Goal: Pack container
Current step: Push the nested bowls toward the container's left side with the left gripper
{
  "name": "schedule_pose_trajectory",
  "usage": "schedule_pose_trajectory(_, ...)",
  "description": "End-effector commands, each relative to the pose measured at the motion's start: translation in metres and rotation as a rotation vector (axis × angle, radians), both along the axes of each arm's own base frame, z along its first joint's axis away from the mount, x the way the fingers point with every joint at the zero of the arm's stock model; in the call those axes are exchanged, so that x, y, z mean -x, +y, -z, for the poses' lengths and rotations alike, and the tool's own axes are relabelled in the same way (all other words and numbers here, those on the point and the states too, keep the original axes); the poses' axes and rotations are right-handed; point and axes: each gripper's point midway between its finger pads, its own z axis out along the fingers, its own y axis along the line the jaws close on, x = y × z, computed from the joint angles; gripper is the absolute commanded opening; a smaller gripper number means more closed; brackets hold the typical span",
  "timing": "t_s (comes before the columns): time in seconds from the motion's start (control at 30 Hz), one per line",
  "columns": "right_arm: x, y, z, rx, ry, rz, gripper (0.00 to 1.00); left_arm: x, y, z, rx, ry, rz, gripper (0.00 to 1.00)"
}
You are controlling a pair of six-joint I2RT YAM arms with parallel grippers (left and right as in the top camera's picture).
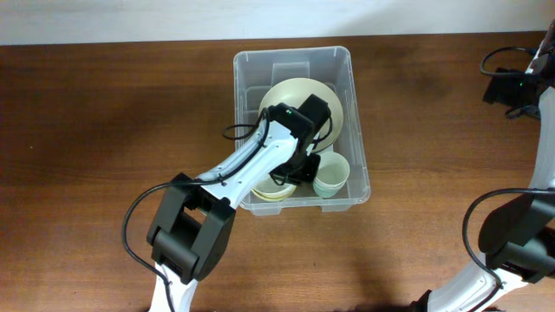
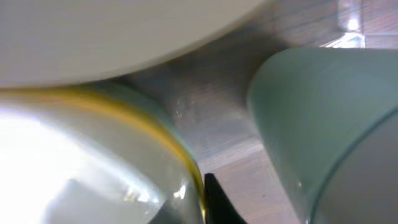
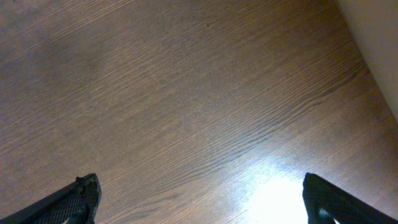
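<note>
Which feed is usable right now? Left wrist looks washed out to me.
Overhead: sharp and evenly lit, container easy to read. Left wrist: too close, everything blurred, yellow-rimmed bowl blown out white at lower left, mint cup soft. Right wrist: wood grain crisp, one glare patch on the table near the bottom.

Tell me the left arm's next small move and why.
Probably pull the left tool a little to the left, staying low: it sits low in the container, crowded between the yellow-rimmed bowl and the pale green cup, so moving left would take it away from the cup.
</note>
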Motion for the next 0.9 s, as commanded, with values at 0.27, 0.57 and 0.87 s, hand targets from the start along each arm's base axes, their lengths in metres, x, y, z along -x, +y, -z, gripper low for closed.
schedule_pose_trajectory(0.27,0.001,-0.004,0.000,0.008,0.001,0.016,0.99,-0.014,0.005,-0.018,-0.003,-0.028,-0.023,0.09)
schedule_pose_trajectory(0.57,0.001,-0.004,0.000,0.008,0.001,0.016,0.99,-0.017,0.013,-0.022,-0.044,-0.050,-0.025,0.08)
schedule_pose_trajectory(0.87,0.001,-0.004,0.000,0.008,0.001,0.016,0.99,-0.018,0.024,-0.021,-0.115,-0.073,-0.021,0.06)
